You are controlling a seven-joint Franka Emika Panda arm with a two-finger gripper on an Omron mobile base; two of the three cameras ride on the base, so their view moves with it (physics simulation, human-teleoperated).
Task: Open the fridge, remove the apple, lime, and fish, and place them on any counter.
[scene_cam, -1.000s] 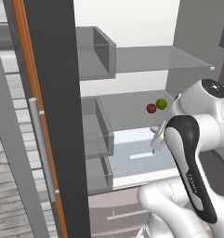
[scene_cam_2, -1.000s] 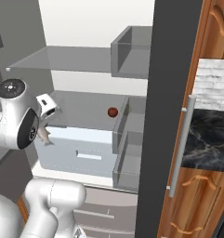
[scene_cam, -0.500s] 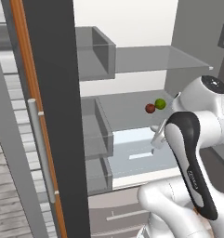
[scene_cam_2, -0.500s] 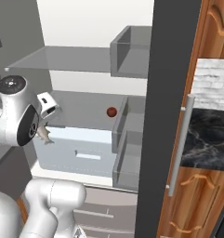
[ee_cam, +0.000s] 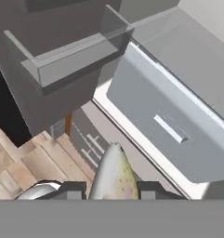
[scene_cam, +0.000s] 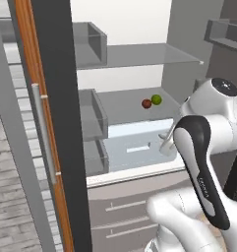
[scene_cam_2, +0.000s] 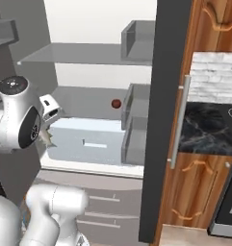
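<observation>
The gripper (ee_cam: 108, 191) is clenched on the fish (ee_cam: 111, 174) — its body sticks up between the two fingers, in front of the open fridge (scene_cam: 139, 64). Farther in, the apple (scene_cam: 146, 104) and lime (scene_cam: 157, 99) sit touching at the shelf's back right — apart from the fish.

A kitchen: open fridge (scene_cam: 139, 59), marble counter (scene_cam_2: 204, 127), wooden cabinets (scene_cam_2: 194, 187).

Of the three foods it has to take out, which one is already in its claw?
The fish: it sits between the gripper's fingers, while the apple and lime lie on the shelf.
</observation>
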